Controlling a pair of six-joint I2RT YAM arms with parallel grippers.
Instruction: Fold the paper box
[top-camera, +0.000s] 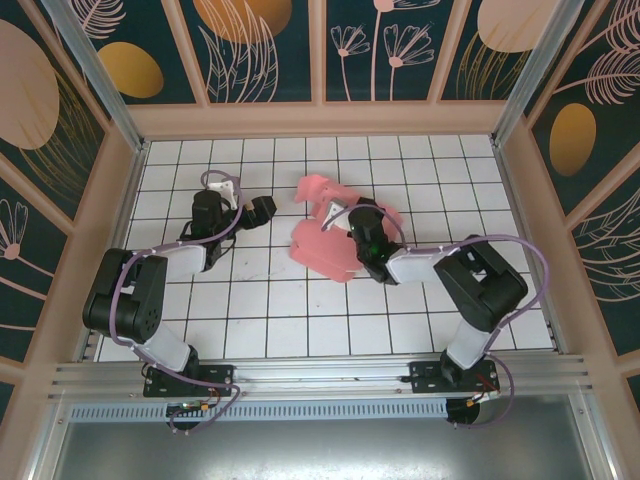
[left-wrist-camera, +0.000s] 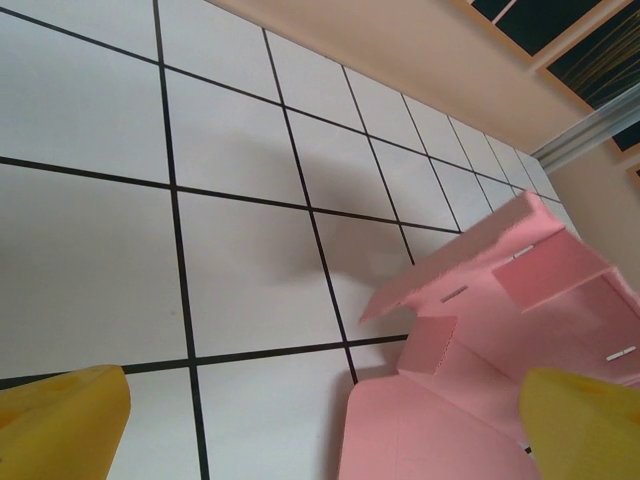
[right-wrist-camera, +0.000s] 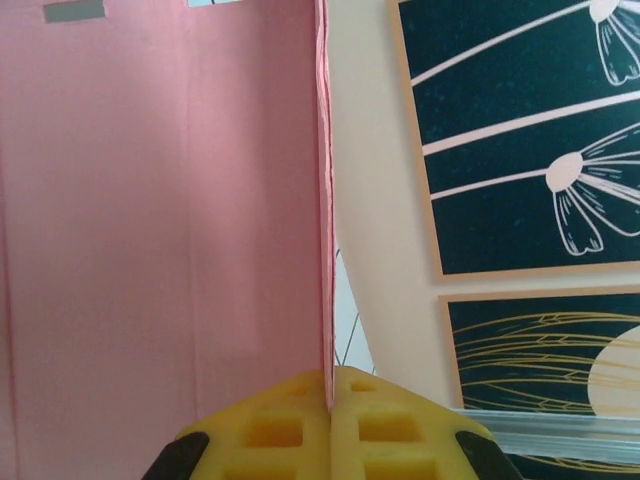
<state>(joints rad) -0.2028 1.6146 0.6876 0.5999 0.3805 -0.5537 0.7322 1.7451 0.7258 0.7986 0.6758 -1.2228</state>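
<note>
The salmon-pink paper box (top-camera: 322, 250) lies partly folded mid-table, some flaps raised. In the left wrist view the paper box (left-wrist-camera: 470, 350) spreads at the lower right, with slots and upright tabs showing. My left gripper (top-camera: 250, 205) hovers just left of it, wide open with nothing between its yellow fingertips (left-wrist-camera: 62, 425); the gripper (left-wrist-camera: 325, 435) looks down at bare tile beside the card's edge. My right gripper (top-camera: 356, 216) sits over the box's right side. It is shut (right-wrist-camera: 328, 395) on the thin edge of a standing pink panel (right-wrist-camera: 160, 200).
The white tiled floor (top-camera: 280, 310) is ringed by tan walls (top-camera: 320, 118) with dark floral panels. A metal rail (top-camera: 330, 375) runs along the near edge by the arm bases. Free tiles lie in front of and behind the box.
</note>
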